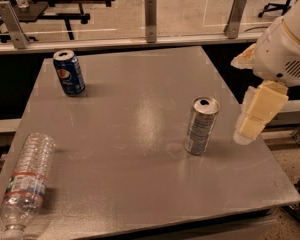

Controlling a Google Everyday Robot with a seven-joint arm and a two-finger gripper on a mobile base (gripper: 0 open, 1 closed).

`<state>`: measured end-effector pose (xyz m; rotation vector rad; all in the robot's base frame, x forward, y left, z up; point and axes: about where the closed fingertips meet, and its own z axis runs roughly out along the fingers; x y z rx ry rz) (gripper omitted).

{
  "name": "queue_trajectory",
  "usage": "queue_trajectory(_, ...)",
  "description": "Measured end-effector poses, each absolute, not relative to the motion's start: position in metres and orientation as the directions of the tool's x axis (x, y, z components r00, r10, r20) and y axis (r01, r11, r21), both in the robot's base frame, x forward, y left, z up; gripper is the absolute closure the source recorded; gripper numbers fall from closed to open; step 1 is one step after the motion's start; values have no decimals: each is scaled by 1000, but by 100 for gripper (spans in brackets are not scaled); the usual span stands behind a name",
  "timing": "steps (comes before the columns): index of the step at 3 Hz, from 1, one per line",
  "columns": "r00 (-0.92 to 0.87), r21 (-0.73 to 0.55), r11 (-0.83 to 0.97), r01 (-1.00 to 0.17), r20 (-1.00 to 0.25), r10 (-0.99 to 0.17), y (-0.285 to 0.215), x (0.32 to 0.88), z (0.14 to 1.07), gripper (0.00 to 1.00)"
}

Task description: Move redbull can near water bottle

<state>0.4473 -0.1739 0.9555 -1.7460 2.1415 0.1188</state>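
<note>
The redbull can (201, 125) stands upright on the grey table (140, 134), right of its middle; it is slim and silver with blue-grey print. The water bottle (25, 181) lies on its side at the table's front left corner, cap toward the front edge, with a white, red and green label. My gripper (256, 113) hangs from the white arm (285, 44) over the table's right edge, just right of the redbull can and apart from it. It holds nothing.
A dark-blue Pepsi can (69, 72) stands upright at the back left of the table. A glass barrier with metal posts (150, 12) runs behind the table. The table's right edge (250, 134) lies under my gripper.
</note>
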Motion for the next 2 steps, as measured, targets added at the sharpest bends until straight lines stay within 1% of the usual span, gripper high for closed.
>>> queue_trajectory(1,-118,-144,190,-971,-402,-908,-150,445,941,0)
queue_trajectory(2,-73,-160,159,-974,-443,-894,-128,447,927,0)
